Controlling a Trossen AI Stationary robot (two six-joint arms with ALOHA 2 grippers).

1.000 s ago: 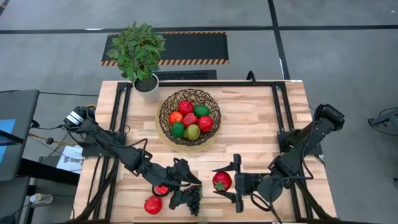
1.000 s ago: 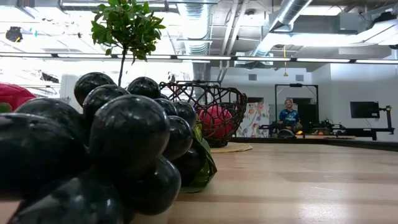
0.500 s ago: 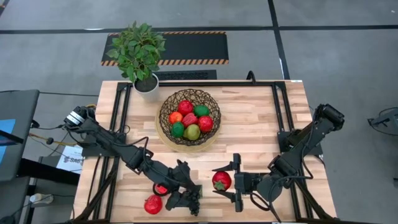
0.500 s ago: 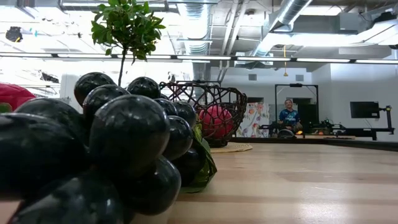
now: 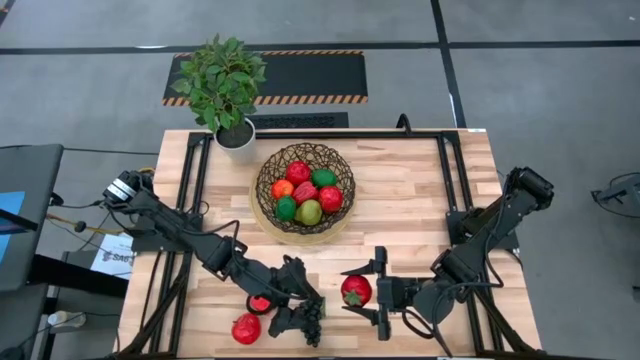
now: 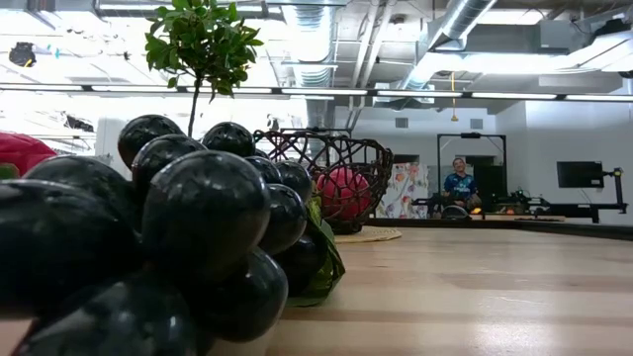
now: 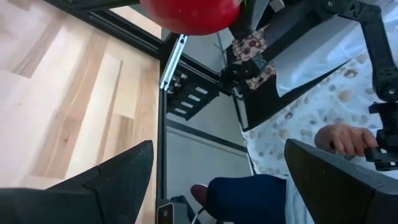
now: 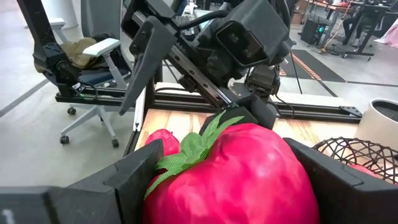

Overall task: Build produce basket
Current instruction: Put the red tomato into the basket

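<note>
The basket (image 5: 303, 190) stands mid-table with several pieces of produce inside. My right gripper (image 5: 352, 291) hangs near the table's near edge, shut on a red fruit with green leaves (image 8: 242, 180). Facing it from the left, my left gripper (image 5: 306, 303) is open, and the left wrist view shows nothing between its fingers (image 7: 124, 174). The dark grape bunch (image 5: 311, 321) lies on the table just under the left gripper and fills the foreground of the low view (image 6: 158, 237). My right gripper pinches the red fruit by its two opposite sides (image 8: 298, 174), one finger (image 8: 124, 180) on each. The fingers lie about level and come from the table's right. The fruit is lifted clear of the table, its leafy top toward the table's near edge.
A red fruit (image 5: 246, 328) lies at the near left, and another red piece (image 5: 260, 303) shows partly under the left arm. A potted plant (image 5: 228, 85) stands at the far left. Black frame rails (image 5: 195, 200) run along both sides. A person's hand (image 7: 345, 137) shows beyond the table.
My left gripper has hardly moved, its fingers still over the grape bunch. It stays open.
</note>
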